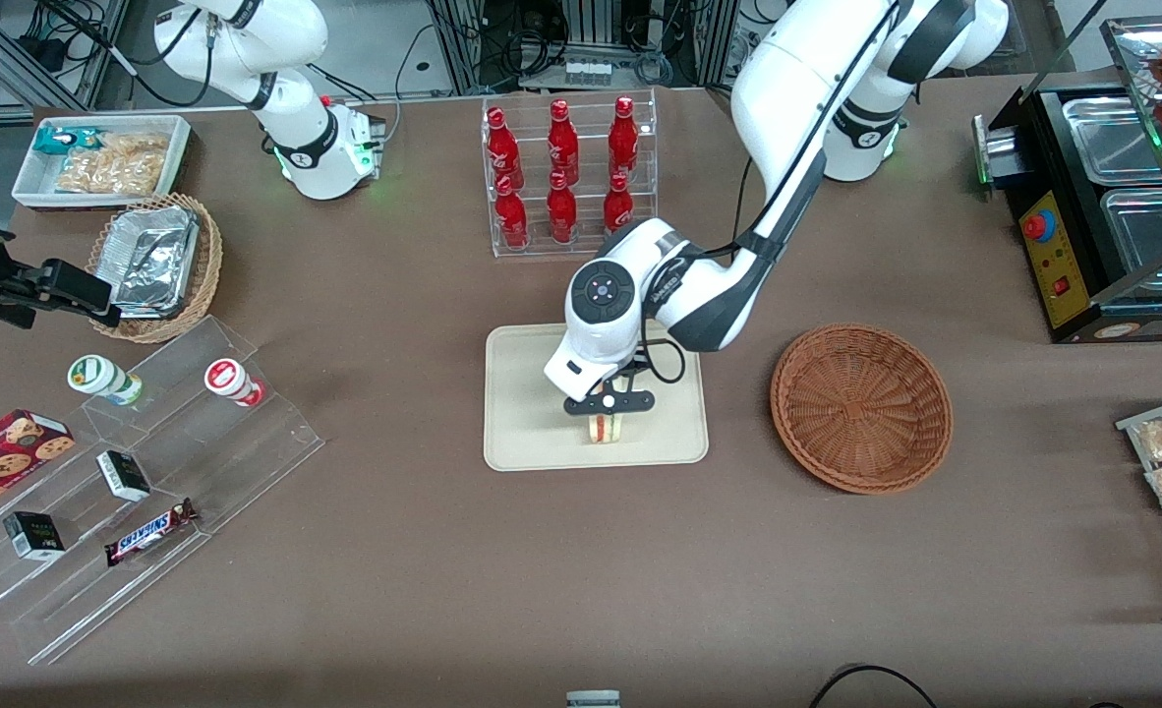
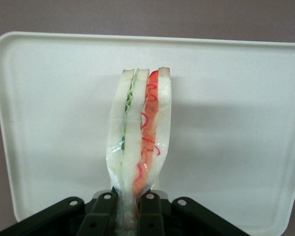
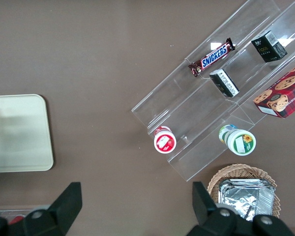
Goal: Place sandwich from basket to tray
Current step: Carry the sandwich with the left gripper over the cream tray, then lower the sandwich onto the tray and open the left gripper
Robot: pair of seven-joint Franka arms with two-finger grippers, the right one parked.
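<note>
Even, bright overhead light; the gripper (image 1: 609, 404) casts a soft shadow on the tray (image 1: 522, 433). Front view is sharp. The sandwich (image 2: 140, 142) blurs slightly nearest the wrist lens.

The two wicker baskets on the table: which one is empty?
The reddish-brown basket beside the tray is empty. The lighter tan basket holds foil containers. The gripper holds the sandwich over the tray.

Working left arm: glossy white rounded links with dark grey joint bands and black cables along its side. Its wrist cap carries a round black button panel. The gripper (image 1: 606, 410) is matte black, its body studded with small silver screws.
</note>
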